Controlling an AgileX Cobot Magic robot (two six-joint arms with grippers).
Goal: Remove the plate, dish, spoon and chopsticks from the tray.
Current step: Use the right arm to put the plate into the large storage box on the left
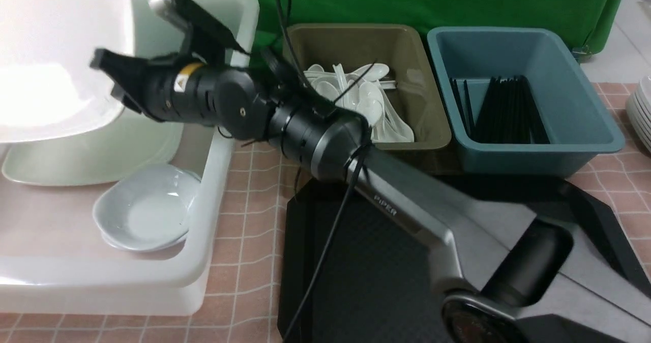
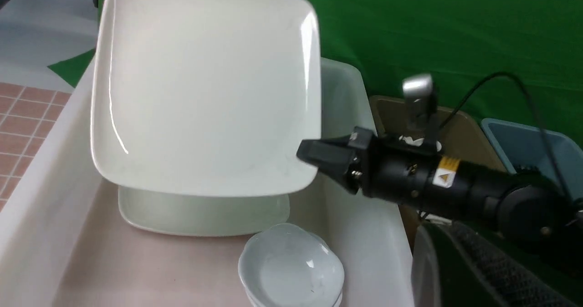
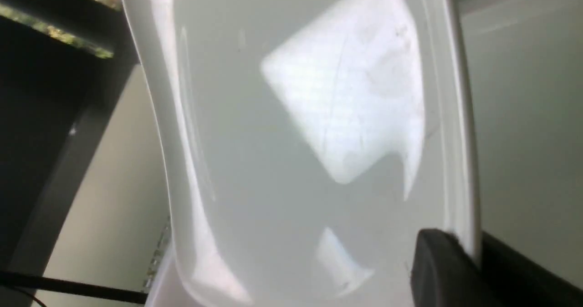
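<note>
One glossy white square plate (image 2: 205,84), corners rounded, tilts in the right jaws' grip; left jaws closed.

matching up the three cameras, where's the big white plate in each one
Front view: the plate sits upper left, washed out by glare, above the white bin.
Left wrist view: the plate is upper centre-left, tilted over another plate.
Right wrist view: the plate fills most of the picture.
Shared landmark: the right gripper clamped on the plate's edge, in all three.
</note>
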